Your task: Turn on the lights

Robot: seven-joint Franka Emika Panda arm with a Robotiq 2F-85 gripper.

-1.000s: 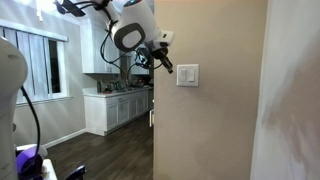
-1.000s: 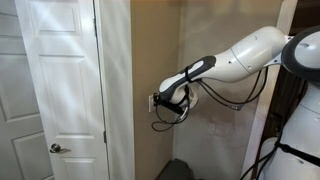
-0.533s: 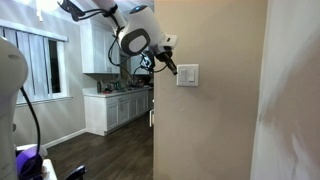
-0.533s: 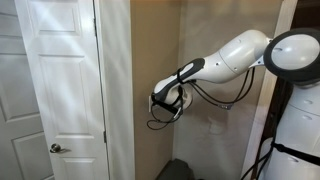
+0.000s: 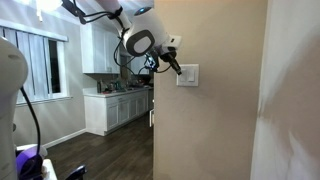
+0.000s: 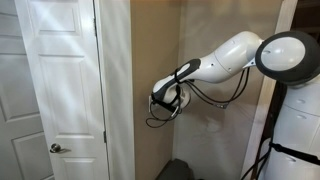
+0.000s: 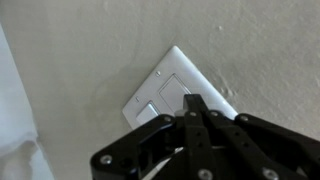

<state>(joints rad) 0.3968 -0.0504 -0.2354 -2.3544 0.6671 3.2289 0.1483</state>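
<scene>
Being aimed at the small white squarish plastic switch plate (image 7: 172, 85), the black gripper (image 7: 195, 108) is being held with fingers pinched together, likely as a single prodding tip.

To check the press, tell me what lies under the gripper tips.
Under the gripper tips lies the white switch plate on the beige wall, with its rocker paddle partly showing. The fingers cover the plate's lower part; whether they touch cannot be told.
</scene>
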